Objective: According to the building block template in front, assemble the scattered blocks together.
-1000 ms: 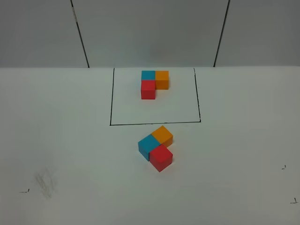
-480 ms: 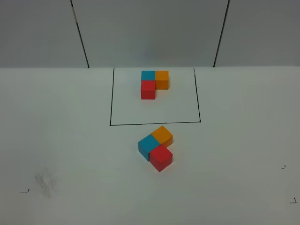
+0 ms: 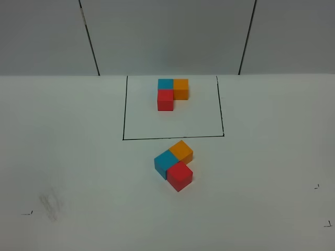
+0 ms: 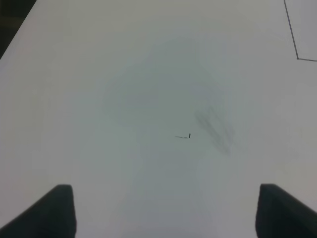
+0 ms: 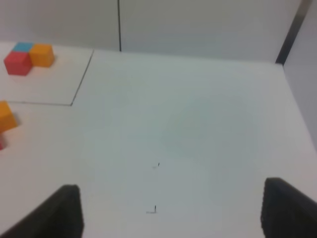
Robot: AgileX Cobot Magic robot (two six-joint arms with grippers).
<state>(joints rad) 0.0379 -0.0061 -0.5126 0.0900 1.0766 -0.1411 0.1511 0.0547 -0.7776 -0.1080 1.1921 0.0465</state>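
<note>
The building block template [image 3: 172, 92] is a neat L of blue, orange and red cubes inside a black outlined rectangle at the back. Just in front of that rectangle the scattered blocks touch in a rotated L: blue [image 3: 163, 163], orange [image 3: 181, 150], red [image 3: 179, 176]. Neither gripper shows in the exterior high view. My left gripper [image 4: 171, 213] is open over bare table with nothing between its fingers. My right gripper [image 5: 173, 210] is also open and holds nothing. Its wrist view catches the template [image 5: 27, 57] and the orange block [image 5: 6, 117] far off to one side.
The black outlined rectangle [image 3: 123, 112] marks the template area on the white table. A grey smudge [image 3: 51, 204] and small pen marks [image 3: 327, 224] lie near the front corners. A grey wall with dark seams [image 3: 89, 39] stands behind.
</note>
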